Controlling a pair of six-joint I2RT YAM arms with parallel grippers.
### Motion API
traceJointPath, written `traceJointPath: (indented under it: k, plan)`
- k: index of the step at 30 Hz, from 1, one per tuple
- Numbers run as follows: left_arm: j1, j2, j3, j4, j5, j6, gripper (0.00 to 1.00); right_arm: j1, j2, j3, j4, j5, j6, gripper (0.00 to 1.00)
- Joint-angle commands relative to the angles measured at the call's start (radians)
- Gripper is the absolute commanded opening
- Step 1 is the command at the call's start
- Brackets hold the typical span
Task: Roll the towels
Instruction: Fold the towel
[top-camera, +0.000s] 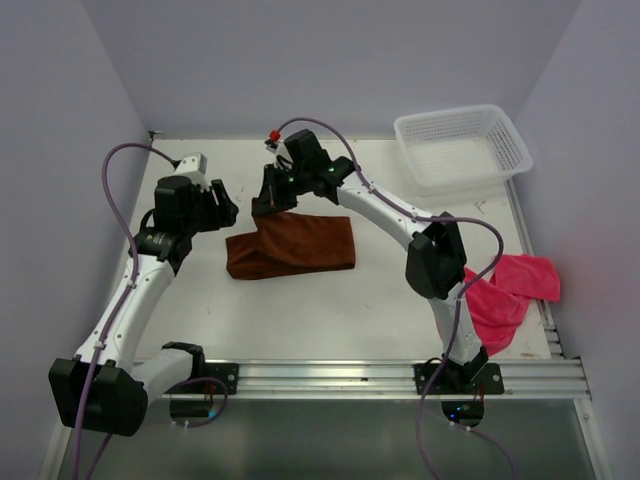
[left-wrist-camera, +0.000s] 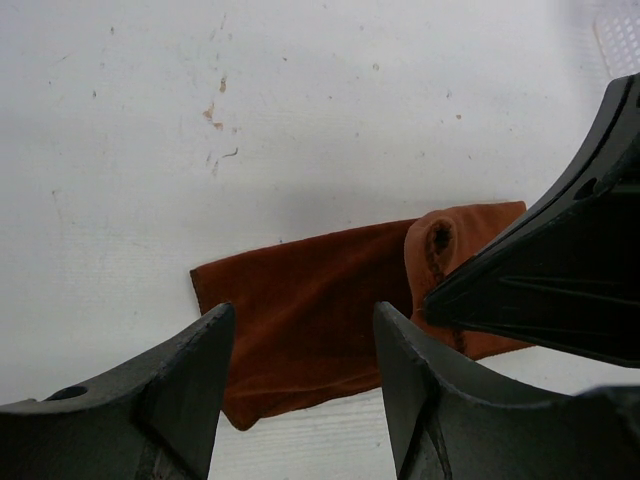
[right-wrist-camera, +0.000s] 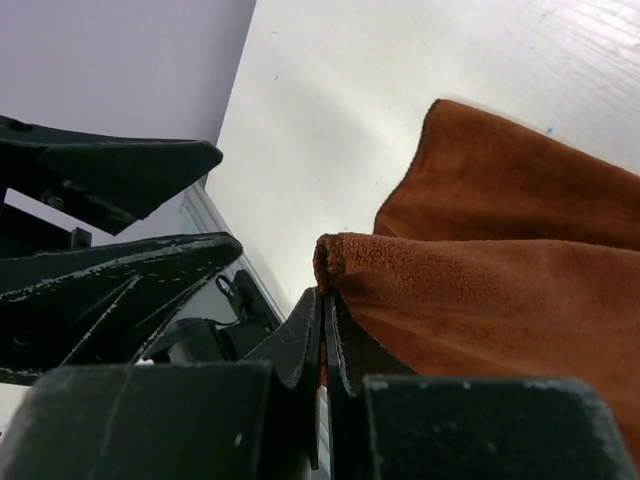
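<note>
The rust-brown towel (top-camera: 295, 248) lies folded flat mid-table. My right gripper (top-camera: 268, 207) is shut on its far left corner, which is lifted slightly off the table. In the right wrist view, the jaws (right-wrist-camera: 325, 297) pinch a rolled terry edge of this towel (right-wrist-camera: 500, 300). My left gripper (top-camera: 222, 212) hovers open just left of that corner, holding nothing. In its wrist view, the towel (left-wrist-camera: 300, 310) shows between the spread fingers (left-wrist-camera: 190, 380), with the right gripper (left-wrist-camera: 560, 280) on the raised corner. The pink towel (top-camera: 515, 288) lies crumpled at the table's right edge, beside the right arm's base.
A white mesh basket (top-camera: 462, 148) stands at the back right corner. Purple-grey walls close in the table at the back and on both sides. A metal rail (top-camera: 330, 375) runs along the near edge between the arm bases.
</note>
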Motion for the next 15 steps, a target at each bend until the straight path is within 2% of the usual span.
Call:
traceJointPath:
  k: [1, 8, 15]
  plan:
    - [0.006, -0.024, -0.009, 0.025, 0.000, 0.000, 0.62, 0.014, 0.027, 0.058, 0.020, -0.048, 0.026, 0.00]
    - [0.006, -0.025, -0.011, 0.025, 0.002, 0.000, 0.62, 0.026, 0.103, 0.054, 0.068, -0.071, 0.058, 0.00]
    - [0.004, -0.025, -0.011, 0.027, 0.006, 0.000, 0.62, 0.032, 0.178, 0.121, 0.085, -0.087, 0.092, 0.00]
